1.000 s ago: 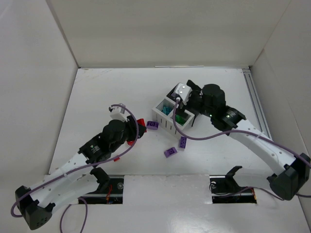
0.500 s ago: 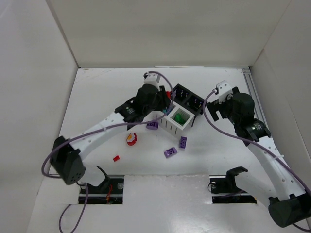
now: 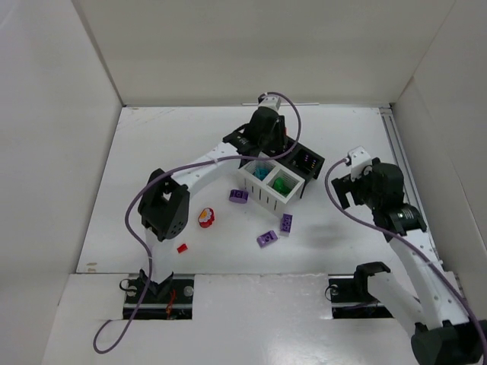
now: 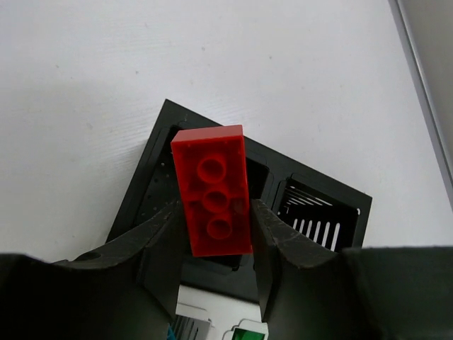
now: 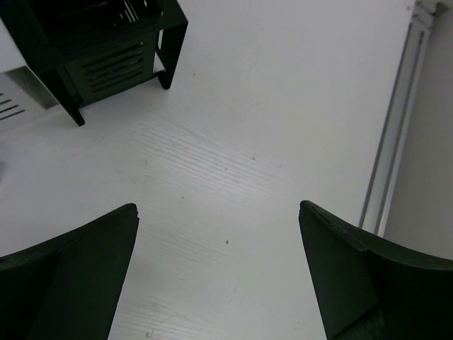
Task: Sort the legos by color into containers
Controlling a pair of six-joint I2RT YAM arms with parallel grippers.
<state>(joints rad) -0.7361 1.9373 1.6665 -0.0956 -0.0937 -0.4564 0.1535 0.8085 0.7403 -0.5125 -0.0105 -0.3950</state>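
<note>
Left gripper [image 4: 216, 230] pinches a glossy red brick [image 4: 211, 183], three round hollows showing

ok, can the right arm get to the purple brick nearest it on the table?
Probably yes. The right claw is open and empty, with bare table between it and the purple brick. The left claw, holding a red brick, is over the black bins, out of the way.

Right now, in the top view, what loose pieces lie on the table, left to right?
Small red piece → red-and-white piece → far purple brick → near purple brick → right purple brick.
</note>
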